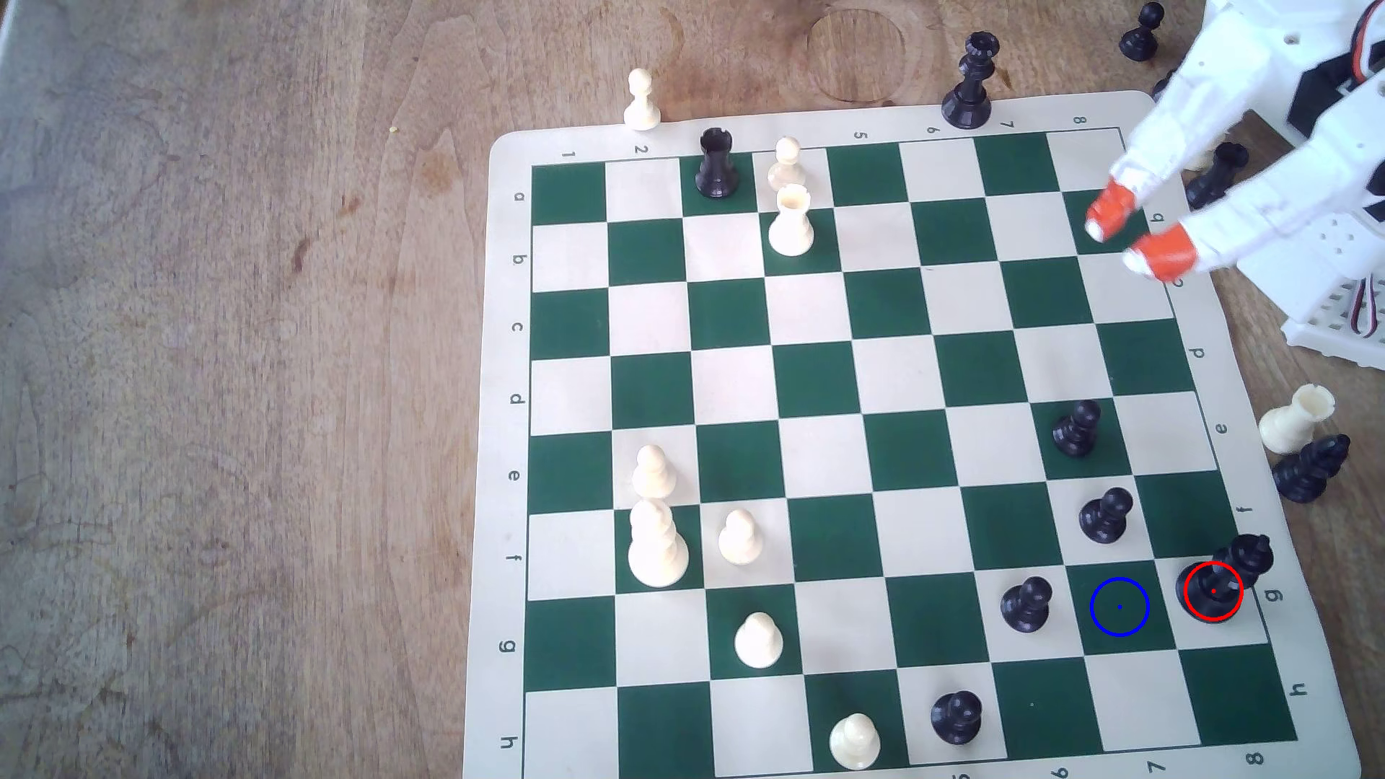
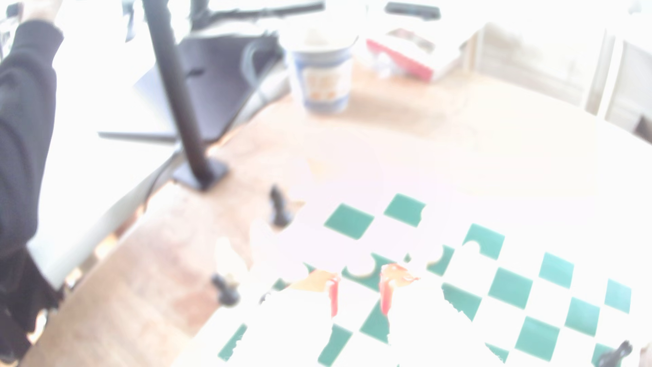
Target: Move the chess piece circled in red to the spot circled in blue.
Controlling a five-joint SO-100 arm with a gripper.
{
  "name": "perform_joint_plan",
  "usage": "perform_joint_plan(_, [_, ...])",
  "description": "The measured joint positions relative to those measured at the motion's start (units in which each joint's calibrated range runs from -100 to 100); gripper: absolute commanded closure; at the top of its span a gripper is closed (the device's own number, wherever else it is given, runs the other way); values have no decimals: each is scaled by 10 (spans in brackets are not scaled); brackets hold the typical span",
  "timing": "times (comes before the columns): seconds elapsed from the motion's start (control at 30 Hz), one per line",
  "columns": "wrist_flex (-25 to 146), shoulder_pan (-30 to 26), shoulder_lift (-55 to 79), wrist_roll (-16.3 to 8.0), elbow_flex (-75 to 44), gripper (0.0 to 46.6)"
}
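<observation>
We start at the claw point(image 1: 1141, 241): its two orange-tipped fingers point(image 1: 1114, 209) stand apart with a narrow gap between them and nothing in it, poised above the far corner of the chessboard point(image 1: 757, 382) at the exterior view's right. We judge it is held up and empty there because the reach is still under way — from that height it clears every piece on its way down the edge file.

Nearest the claw, off the board and behind it, a few black pieces stand on the table point(image 1: 225, 374), presumably captured ones set aside. Further along the same edge, two black pawns point(image 1: 1077, 428) stand one behind the other between the claw and the goal, so a high path suits better than a low sweep.

Well apart from the claw, near the board's near-right corner, the chess piece circled in red point(image 1: 1229, 580) stands upright on a cream square. Just beside it, toward the exterior view's left, lies the spot circled in blue point(image 1: 1120, 607) — a bare dark green square, with another pawn point(image 1: 1026, 603) on its far side. The move is one square, so a short lift should do.

In the wrist view glare washes out most detail, though the parted orange tips point(image 2: 333, 293) show over the green squares.
</observation>
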Motion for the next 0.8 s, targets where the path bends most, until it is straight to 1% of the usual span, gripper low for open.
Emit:
perform_joint_plan(0.03, [46,-21,9,-10,-18,371])
perform_joint_plan(0.13, [97,-53,16,-25,-23,337])
perform_joint_plan(0.17, [120,-79,21,-37,-23,332])
perform_joint_plan(0.33, [152,-126,35,-64,-23,322])
perform_joint_plan(0.4, [161,-139,39,-70,-17,320])
perform_joint_plan(0.47, [168,-163,59,-76,14,326])
perform_joint_plan(0.6, [165,-187,101,-77,52,321])
perform_joint_plan(0.77, [103,-222,169,-85,94,311])
perform_joint_plan(0.8, [96,-218,174,-86,98,311])
